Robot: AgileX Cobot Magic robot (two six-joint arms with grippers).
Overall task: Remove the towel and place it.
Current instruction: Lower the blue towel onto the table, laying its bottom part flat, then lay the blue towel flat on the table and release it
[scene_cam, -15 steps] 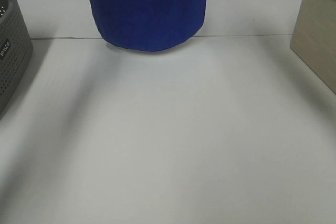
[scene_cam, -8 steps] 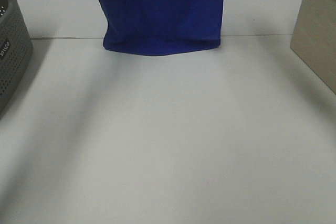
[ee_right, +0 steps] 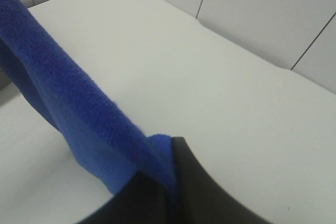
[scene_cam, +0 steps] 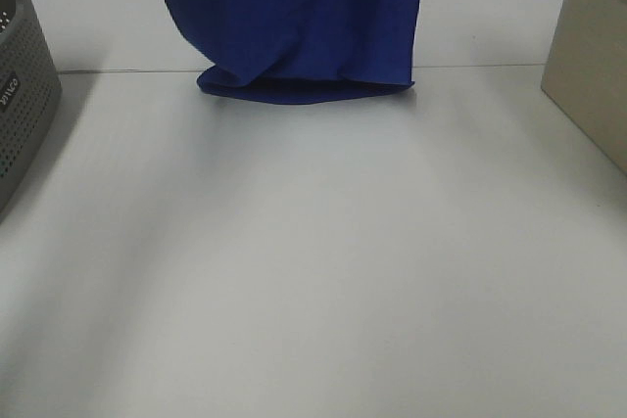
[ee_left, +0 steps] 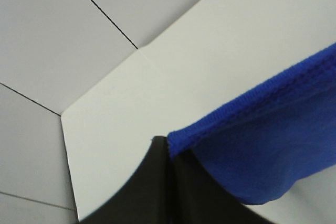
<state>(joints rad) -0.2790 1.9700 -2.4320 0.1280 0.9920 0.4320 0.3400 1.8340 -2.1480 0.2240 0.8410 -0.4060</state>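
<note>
the left gripper [ee_left: 169,149] and the right gripper [ee_right: 171,156] each pinch the hanging blue towel [scene_cam: 294,17] by its hem, its lower end folding on the white table [scene_cam: 313,261].

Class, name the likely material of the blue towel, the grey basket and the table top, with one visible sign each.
Towel: soft microfibre-like cloth, fuzzy nap, stitched hem. Basket: probably moulded plastic, matte grey, rows of small holes. Table top: smooth matte white, perhaps laminate; core not visible.
</note>
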